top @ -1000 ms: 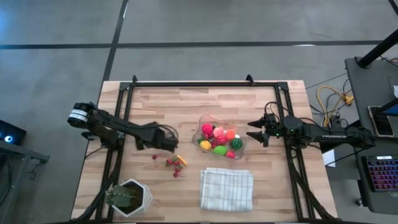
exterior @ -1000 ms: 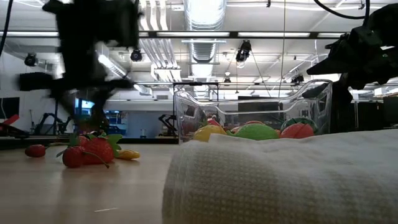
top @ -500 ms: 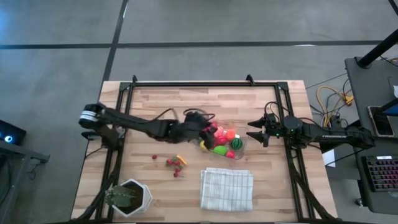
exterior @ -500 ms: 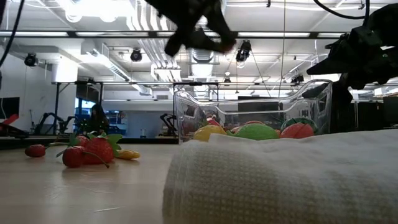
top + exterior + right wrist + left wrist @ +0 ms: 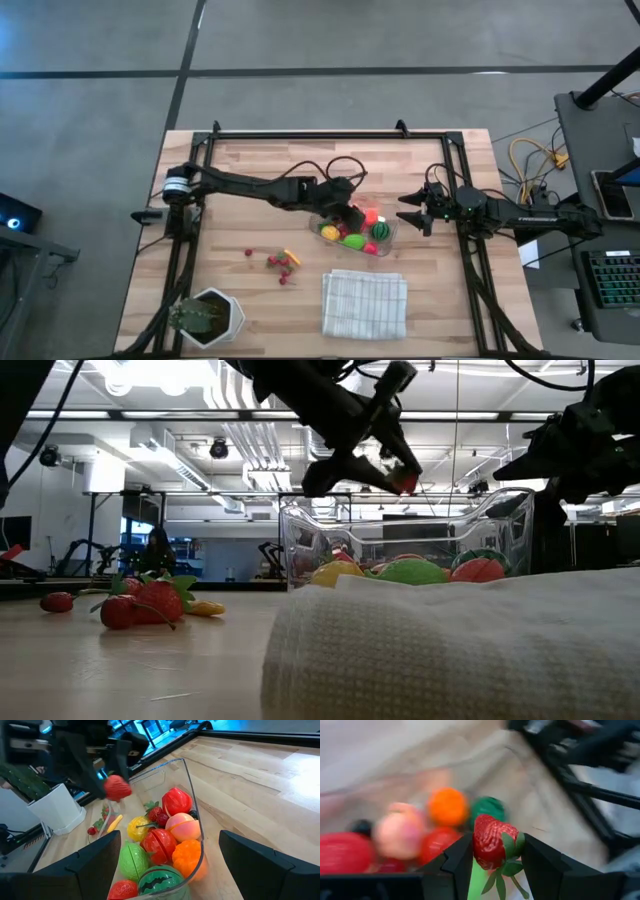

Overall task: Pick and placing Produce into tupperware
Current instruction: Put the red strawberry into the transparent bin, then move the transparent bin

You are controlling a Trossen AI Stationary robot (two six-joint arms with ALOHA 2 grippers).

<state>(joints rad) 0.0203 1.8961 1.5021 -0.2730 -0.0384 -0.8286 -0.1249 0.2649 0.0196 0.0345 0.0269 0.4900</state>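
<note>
Left wrist view: left hand point(image 5: 495, 857) pinches one strawberry point(image 5: 492, 842); right hand point(image 5: 404, 213) spread.

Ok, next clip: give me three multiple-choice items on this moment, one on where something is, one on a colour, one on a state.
1. Where is the left tool?
A. Over the tupperware
B. Over the cloth
C. Beside the plant pot

2. What colour is the piece that the left tool holds?
A. Yellow
B. Red
C. Orange

3. How does the right tool stand?
A. Shut on a berry
B. Shut on the tupperware rim
C. Open, holding nothing

Answers:
1 A: the high view shows the left arm reaching out to the tupperware, and the low view shows its tool above the rim.
2 B: the left wrist view shows a red strawberry with green leaves between its fingers.
3 C: the right wrist view shows its fingers wide apart with nothing between them, beside the tupperware.
</note>
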